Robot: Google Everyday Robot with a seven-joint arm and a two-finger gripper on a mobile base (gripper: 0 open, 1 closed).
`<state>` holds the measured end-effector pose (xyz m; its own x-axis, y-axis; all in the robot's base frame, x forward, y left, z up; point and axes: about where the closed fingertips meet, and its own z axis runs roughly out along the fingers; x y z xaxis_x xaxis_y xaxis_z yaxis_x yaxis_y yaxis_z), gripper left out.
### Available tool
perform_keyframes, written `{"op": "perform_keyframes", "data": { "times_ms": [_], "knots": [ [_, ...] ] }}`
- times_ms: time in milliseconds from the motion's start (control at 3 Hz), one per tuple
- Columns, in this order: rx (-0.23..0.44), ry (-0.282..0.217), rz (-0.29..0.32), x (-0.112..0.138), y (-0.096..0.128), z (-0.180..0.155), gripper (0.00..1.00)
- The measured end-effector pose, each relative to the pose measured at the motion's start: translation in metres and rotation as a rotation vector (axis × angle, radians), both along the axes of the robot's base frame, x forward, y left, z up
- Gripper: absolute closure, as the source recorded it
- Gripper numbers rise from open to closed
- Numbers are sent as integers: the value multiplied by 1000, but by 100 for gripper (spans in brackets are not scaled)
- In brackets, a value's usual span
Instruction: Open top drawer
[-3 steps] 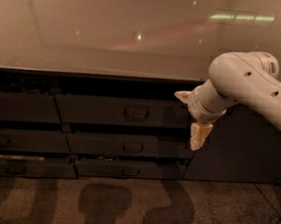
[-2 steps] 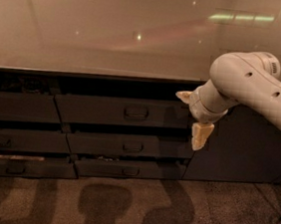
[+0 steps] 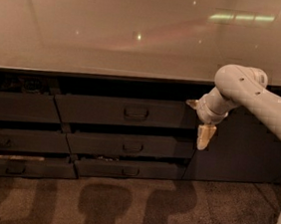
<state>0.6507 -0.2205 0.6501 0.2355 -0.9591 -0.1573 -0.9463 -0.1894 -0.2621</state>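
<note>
So the biggest thing here is the pale, glossy countertop (image 3: 112, 46), smooth enough to mirror the ceiling lights. Below it is a speckled brownish carpet floor (image 3: 210, 211) with blocky shadows on it. The robot's arm (image 3: 262, 97) comes in from the right, a fat, rounded white tube with a matte shell.

The top drawer (image 3: 125, 113) sits right under the counter: a flat, wide, dark grey slab, wider than the two narrower drawers (image 3: 107, 145) stacked under it. The gripper (image 3: 203, 135) hangs at that drawer's right end, just beside its edge and pointing down, cream-coloured and blunt. It's spread open, but honestly can't tell whether it touches the front. The small dark loop handle (image 3: 136, 113) is well to the gripper's left.
</note>
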Motion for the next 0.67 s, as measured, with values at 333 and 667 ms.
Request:
{"op": "perform_keyframes", "data": {
  "times_ms": [333, 667],
  "knots": [
    [0, 0, 0, 0, 0, 0, 0],
    [-56, -56, -40, 15, -13, 6, 0]
  ]
}}
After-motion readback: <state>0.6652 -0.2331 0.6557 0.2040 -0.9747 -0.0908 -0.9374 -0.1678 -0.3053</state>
